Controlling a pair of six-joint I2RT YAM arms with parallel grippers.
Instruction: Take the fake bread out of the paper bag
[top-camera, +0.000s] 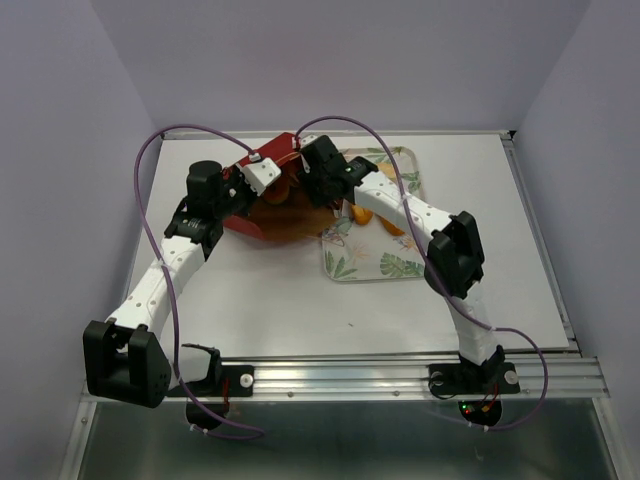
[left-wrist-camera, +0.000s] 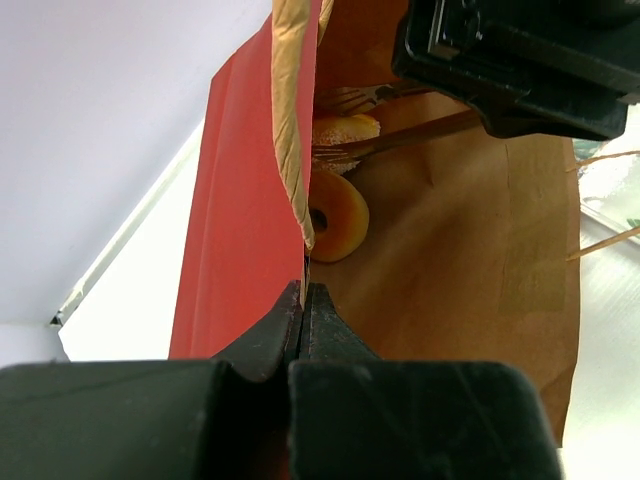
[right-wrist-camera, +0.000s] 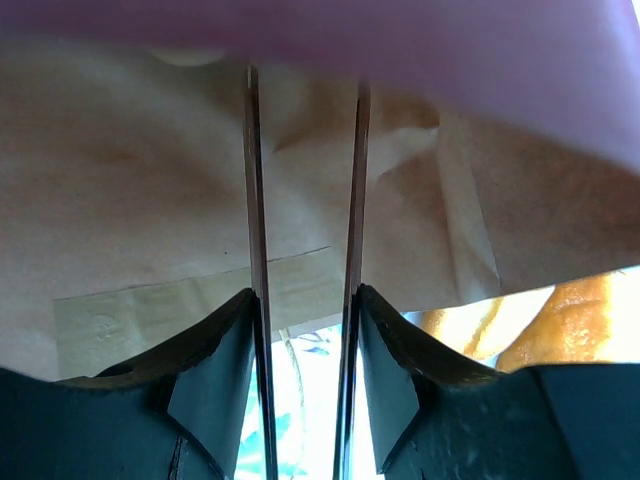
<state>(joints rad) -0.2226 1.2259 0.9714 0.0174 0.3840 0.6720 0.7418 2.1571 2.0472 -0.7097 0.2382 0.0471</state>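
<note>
**A:** Presently, item one, fake bread: what lies where?

**B:** Ring-shaped bagel (left-wrist-camera: 335, 215), inside the bag, left of centre in the left wrist view. Sugared round bun (left-wrist-camera: 345, 130), just above it and deeper in. Golden pieces (right-wrist-camera: 560, 320) at lower right of the right wrist view, outside the bag, apparently on the tray.

**A:** Item two, the container?

**B:** Dark red paper bag (top-camera: 268, 228) with kraft lining exposed, upper centre of the top view. Its right edge reaches the leaf-patterned tray (top-camera: 385, 268). Twisted loop handle (left-wrist-camera: 290, 120) hangs along the rim.

**A:** Grippers?

**B:** Left gripper (left-wrist-camera: 303, 295): clenched on the bag's rim, propping that wall up. Right gripper (right-wrist-camera: 304, 100): fingers parted with nothing between them and kraft paper behind. It sits at the bag's opening.

**A:** Step in hand?

**B:** By my reading, mid-task: some bread is out and at least two pieces are inside. The right arm is already reaching in.

**A:** Next move calls for?

**B:** Probably going deeper along the lining to the bagel, placing a finger either side of the ring, then closing, with the left pinch holding the rim. The risk is catching paper or the handle instead.
</note>
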